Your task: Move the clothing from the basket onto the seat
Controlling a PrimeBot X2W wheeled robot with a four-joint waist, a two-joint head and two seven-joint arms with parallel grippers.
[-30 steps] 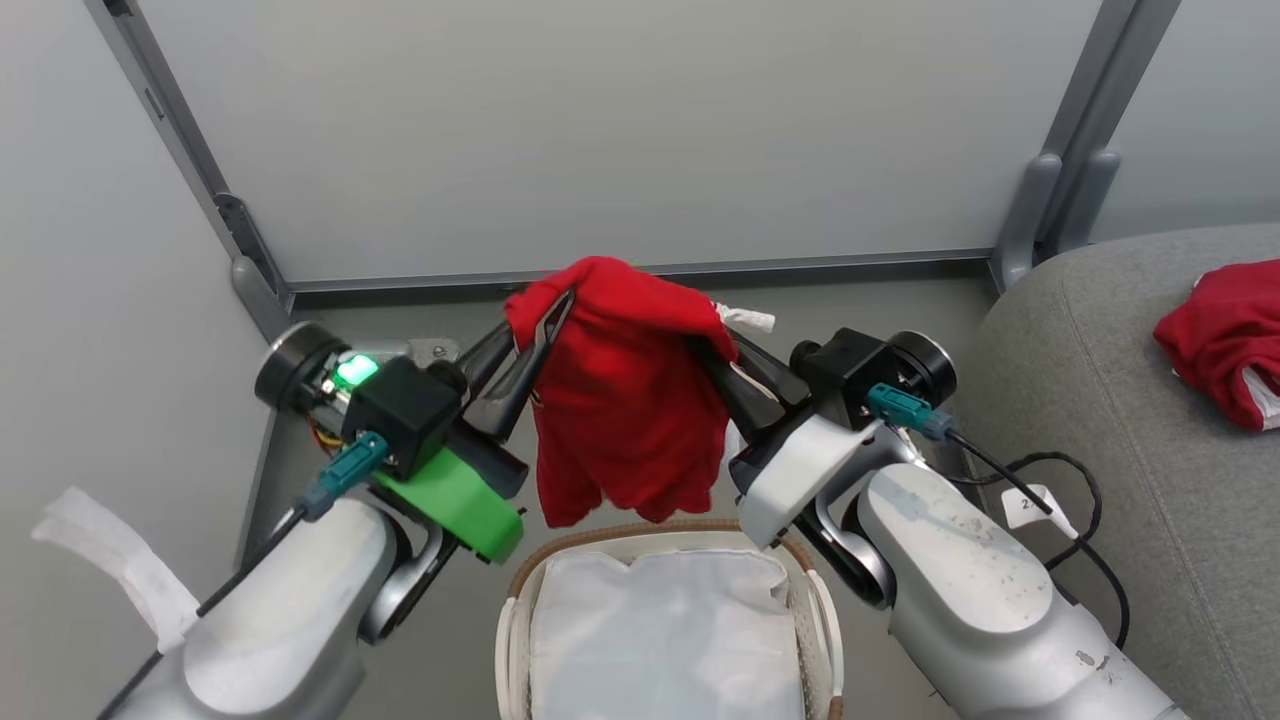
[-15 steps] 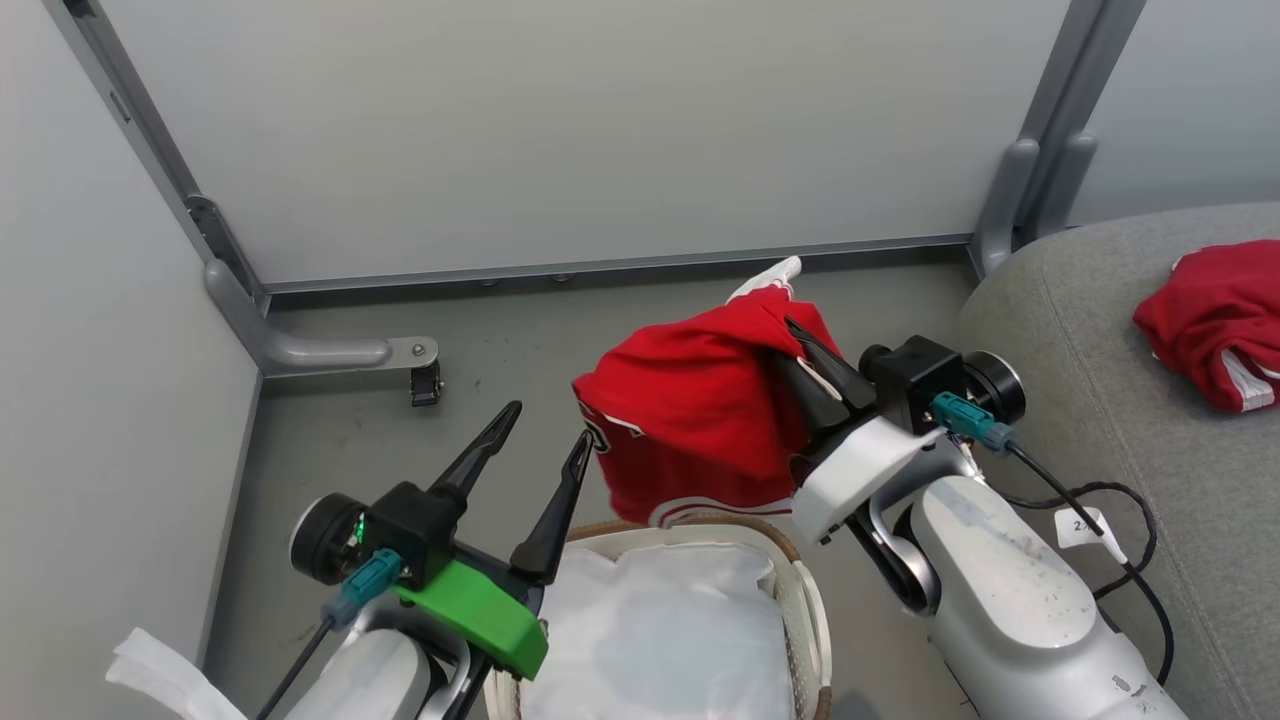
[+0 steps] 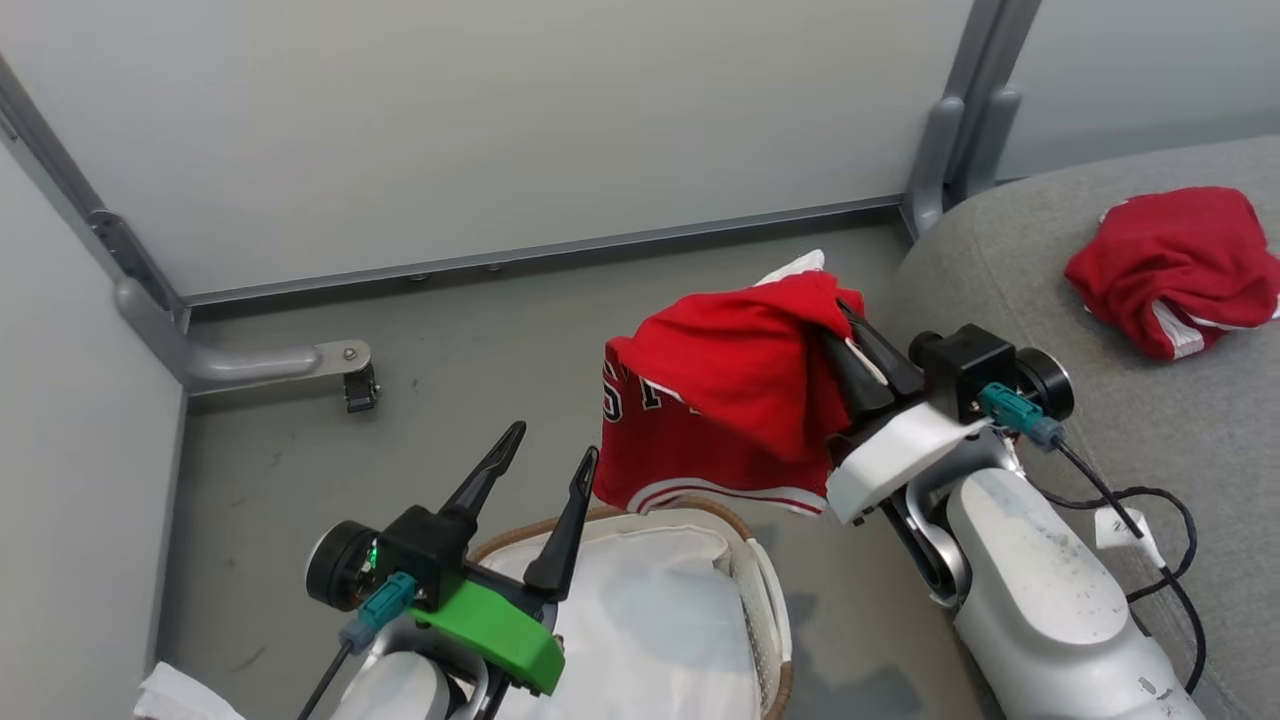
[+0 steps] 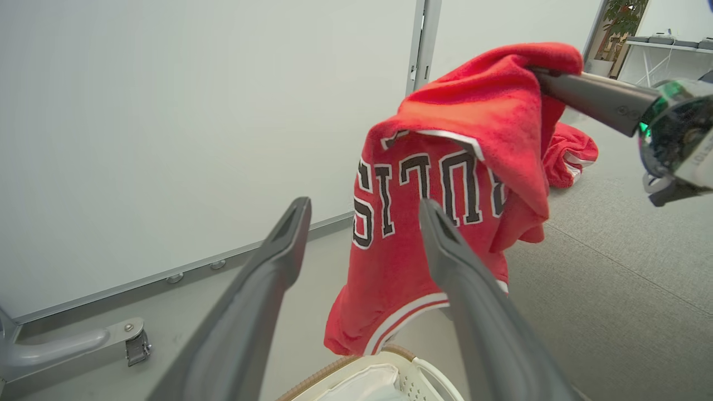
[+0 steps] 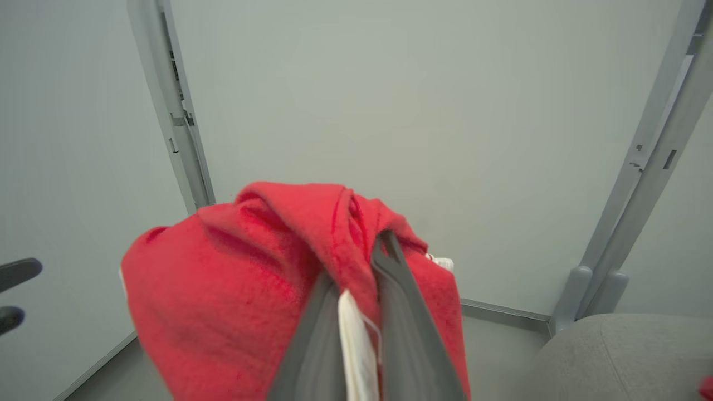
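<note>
Grey woven-upholstery seat (image 3: 1130,400), rounded edge, w/ a crumpled red garment (image 3: 1170,265) on it. Oval cream perforated basket (image 3: 768,610), brown rim, sits on the floor. Fleecy red jersey (image 3: 730,410) w/ white stripes hangs above the basket, pinched in the right gripper (image 3: 848,318). Left gripper (image 3: 552,442) is spread wide, empty.

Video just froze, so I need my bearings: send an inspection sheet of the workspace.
Surface: grey floor; grey seat at right.
Job's things: hanging garment held above the floor beside the seat; second garment lying on the seat; basket showing white liner.
Clutter: white tag beside the cable.
Grippers: left gripper by the basket, jaws open, empty; right gripper, jaws shut on the hanging garment.
Cables: black cable off the right arm.
Surroundings: grey panels, metal posts.
</note>
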